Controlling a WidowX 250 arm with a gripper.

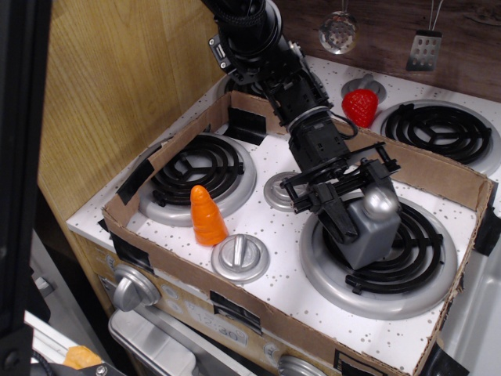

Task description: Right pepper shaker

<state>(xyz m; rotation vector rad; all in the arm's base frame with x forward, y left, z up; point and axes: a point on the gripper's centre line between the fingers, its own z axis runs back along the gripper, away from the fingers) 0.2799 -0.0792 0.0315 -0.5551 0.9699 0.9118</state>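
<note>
Nearest the camera, the oven front shows a silver control knob [131,288] below the cardboard rim [258,307] that fences the toy stove top. Inside that rim, on the white speckled counter [274,270], a flat silver stove knob [239,257] lies close to the front edge, with an orange carrot [207,215] standing upright just behind and to its left. A second flat silver knob [283,191] lies further back, near the middle. The front right burner [381,249] carries the pepper shaker [368,227]: gray tapered body, shiny ball top, standing roughly upright with a slight tilt on the black coil. The tool [351,205] is clamped on the pepper shaker, one black finger [337,217] pressed along its left side, the other finger largely hidden behind the ball top. The front left burner [197,172] sits behind the carrot. The black arm [274,59] descends from the upper left. Beyond the cardboard, a red strawberry [361,106] rests between the two rear burners, and utensils hang on the dark back wall
</note>
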